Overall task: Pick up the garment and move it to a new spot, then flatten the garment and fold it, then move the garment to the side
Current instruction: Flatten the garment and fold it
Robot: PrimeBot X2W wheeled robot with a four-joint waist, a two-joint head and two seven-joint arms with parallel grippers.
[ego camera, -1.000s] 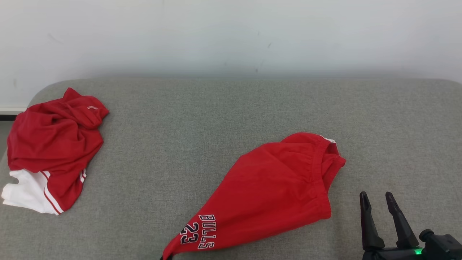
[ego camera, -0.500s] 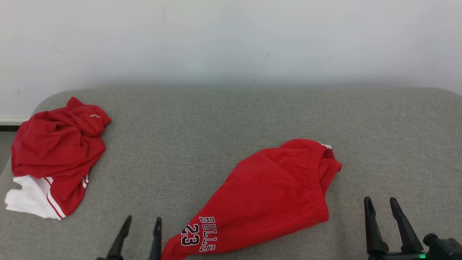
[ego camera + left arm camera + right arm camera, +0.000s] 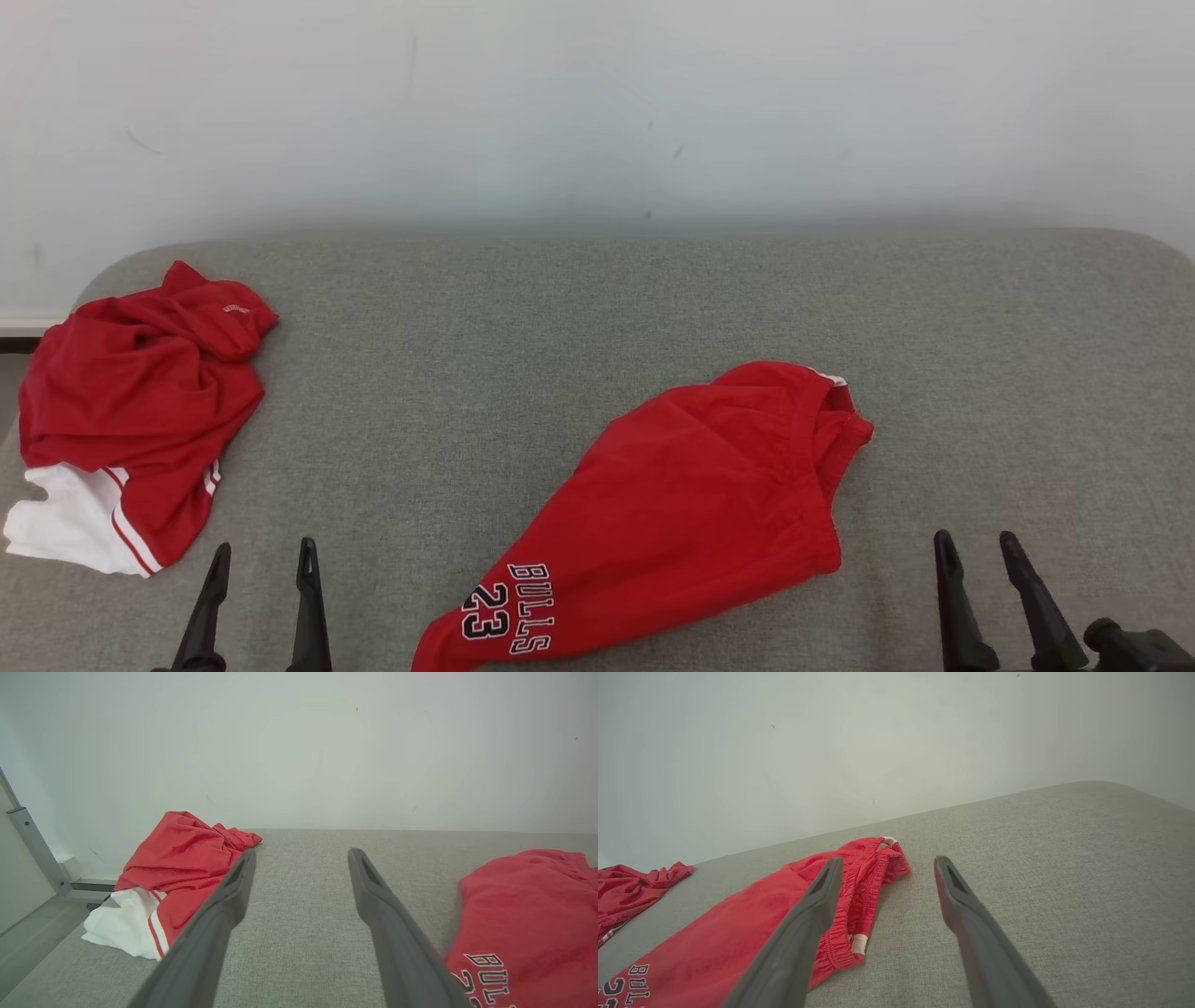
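Red shorts [image 3: 691, 504] printed "BULLS 23" lie folded on the grey cushion [image 3: 523, 355], right of centre, waistband toward the back right. They also show in the left wrist view [image 3: 528, 919] and the right wrist view [image 3: 752, 933]. My left gripper [image 3: 263, 558] stands open near the front edge, left of the shorts' printed corner and apart from it. My right gripper [image 3: 976, 551] is open at the lower right, just right of the shorts' waistband side, holding nothing. Between each pair of fingers there is only bare cushion [image 3: 299, 914].
A crumpled red and white garment [image 3: 131, 420] lies at the cushion's far left edge, also seen in the left wrist view [image 3: 173, 877]. A pale wall [image 3: 597, 103] stands behind the cushion. A metal post [image 3: 32, 849] and floor lie past the left edge.
My left gripper has come into view and shifted left, away from the shorts' printed corner. The right gripper has sunk slightly lower in the picture. The camera has shifted a little; both garments lie still.
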